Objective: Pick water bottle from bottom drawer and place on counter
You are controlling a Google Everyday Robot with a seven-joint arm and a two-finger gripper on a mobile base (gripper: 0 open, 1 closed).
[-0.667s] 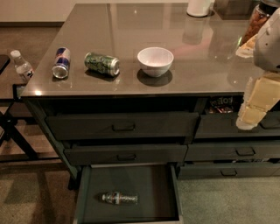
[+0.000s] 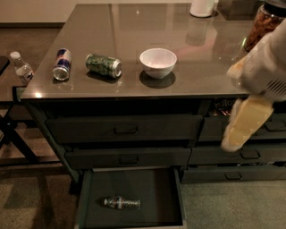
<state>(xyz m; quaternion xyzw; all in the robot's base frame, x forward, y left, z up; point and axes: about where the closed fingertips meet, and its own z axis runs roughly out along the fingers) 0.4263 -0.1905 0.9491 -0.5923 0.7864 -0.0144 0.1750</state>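
The water bottle (image 2: 121, 202) lies on its side on the floor of the open bottom drawer (image 2: 147, 188), a little left of the drawer's middle. The counter (image 2: 147, 49) is the glossy grey top above the drawers. My gripper (image 2: 245, 123) hangs at the right, in front of the right-hand drawers, higher than the counter top and well up and right of the bottle. It holds nothing that I can see.
On the counter lie a blue-and-silver can (image 2: 62, 65) and a green can (image 2: 103, 65), with a white bowl (image 2: 157, 62) beside them. A white cup (image 2: 202, 7) and a jar (image 2: 264, 24) stand at the back right. Another small clear bottle (image 2: 21, 68) stands on a low side table at the left.
My arm and gripper have shifted a little to the left and down. The bottle and the drawer have not moved.
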